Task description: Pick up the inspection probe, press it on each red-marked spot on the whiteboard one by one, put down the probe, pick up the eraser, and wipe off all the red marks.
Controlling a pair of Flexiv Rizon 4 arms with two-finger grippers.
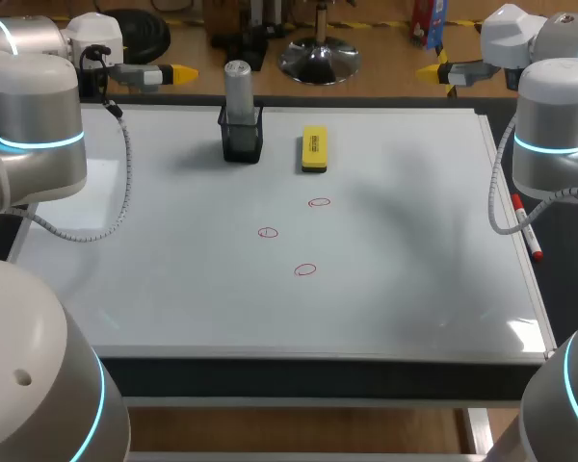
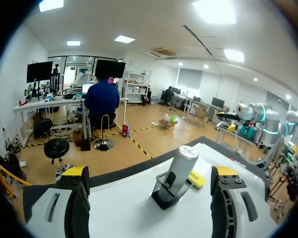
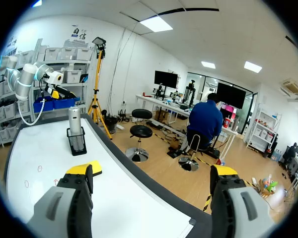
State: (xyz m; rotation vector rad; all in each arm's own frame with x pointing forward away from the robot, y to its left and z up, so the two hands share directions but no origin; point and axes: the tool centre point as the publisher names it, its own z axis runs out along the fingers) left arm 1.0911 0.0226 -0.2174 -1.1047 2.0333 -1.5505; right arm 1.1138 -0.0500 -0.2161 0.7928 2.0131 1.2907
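The probe [image 1: 238,87] is standing upright in a black holder [image 1: 242,142] near the far edge of the whiteboard [image 1: 173,279]. The yellow eraser [image 1: 314,150] is lying to the holder's right, near it but not touching. Three red marks [image 1: 268,232] are showing near the board's middle. The left tool [image 1: 176,73] is hanging past the far left corner and the right tool [image 1: 432,70] past the far right. Both have their fingers apart and are gripping nothing. A red marker [image 1: 526,229] is lying just beside the board's right edge.
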